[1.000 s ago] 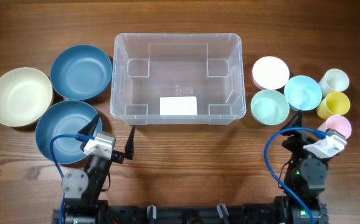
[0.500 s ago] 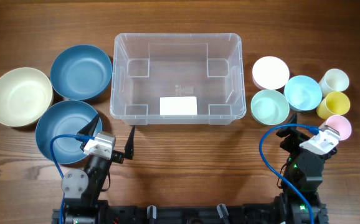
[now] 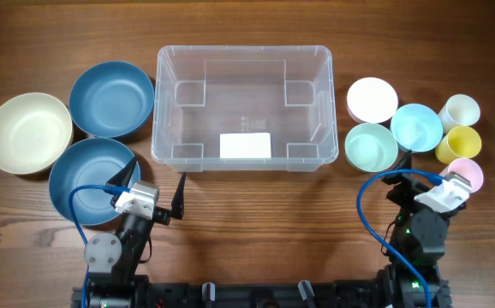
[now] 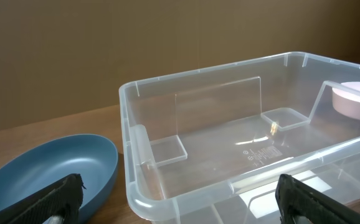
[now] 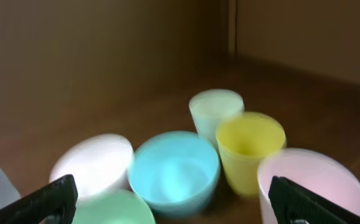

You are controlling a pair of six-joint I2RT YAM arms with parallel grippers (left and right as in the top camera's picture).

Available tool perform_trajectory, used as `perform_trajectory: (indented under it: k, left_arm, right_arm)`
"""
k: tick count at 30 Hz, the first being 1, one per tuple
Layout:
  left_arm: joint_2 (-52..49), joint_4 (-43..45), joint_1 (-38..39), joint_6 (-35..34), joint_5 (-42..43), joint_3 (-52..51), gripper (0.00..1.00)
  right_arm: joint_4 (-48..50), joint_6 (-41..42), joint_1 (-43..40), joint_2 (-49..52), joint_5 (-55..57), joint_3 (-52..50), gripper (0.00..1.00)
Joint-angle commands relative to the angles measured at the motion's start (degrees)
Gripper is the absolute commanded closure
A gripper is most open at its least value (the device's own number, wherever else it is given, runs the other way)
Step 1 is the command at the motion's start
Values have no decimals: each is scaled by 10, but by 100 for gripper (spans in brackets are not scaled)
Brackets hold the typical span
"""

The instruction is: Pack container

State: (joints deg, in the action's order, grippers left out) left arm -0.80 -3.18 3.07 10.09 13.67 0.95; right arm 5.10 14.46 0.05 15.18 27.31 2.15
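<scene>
The container (image 3: 243, 107) is a large clear plastic bin at the table's middle, empty, with a white label (image 3: 246, 145) on its bottom. My left gripper (image 3: 154, 181) is open and empty, just in front of the bin's front left corner. In the left wrist view the container (image 4: 248, 143) fills the frame between the spread fingers of the left gripper (image 4: 183, 202). My right gripper (image 3: 427, 171) is open and empty, just in front of the cups and small bowls. In the right wrist view the right gripper (image 5: 174, 202) stands wide open.
Left of the bin are a cream bowl (image 3: 26, 133) and two blue bowls (image 3: 110, 98) (image 3: 89, 180). On the right are a white bowl (image 3: 372, 98), green bowl (image 3: 370, 145), light blue bowl (image 3: 416, 127), white cup (image 3: 460, 111), yellow cup (image 3: 458, 143) and pink cup (image 3: 466, 174).
My right wrist has shifted slightly, and its cable has swung. The left arm and all objects have not moved.
</scene>
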Motion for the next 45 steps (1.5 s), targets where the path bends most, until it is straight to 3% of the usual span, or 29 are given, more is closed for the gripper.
perform_trajectory:
  k: [1,4,8,15,19,24,32,45]
  left_arm:
    - [4,2,4,11,11,-6,0]
    - [4,2,4,11,11,-6,0]
    - [4,2,4,11,11,-6,0]
    - [4,2,4,11,11,-6,0]
    - [4,2,3,11,11,-6,0]
    - [4,2,4,11,11,-6,0]
    - [4,2,4,11,11,-6,0]
    - [4,2,4,11,11,-6,0]
  right_arm:
    - [69,-10,-3,1,13,-2,1]
    - [135,-48,-3,1,13,-2,1]
    - [207,-209,-2,1,1,-1,0]
    - [333,-235,-2,1,-14,-1,0]
    - [359,-235,-2,1,-17,-1,0]
    - [297,-234,-2,1,-17,-1,0]
    - [63,-233,-2,1,-43,-1,0]
    - [-64,-233,-2,1,-65,-2,0]
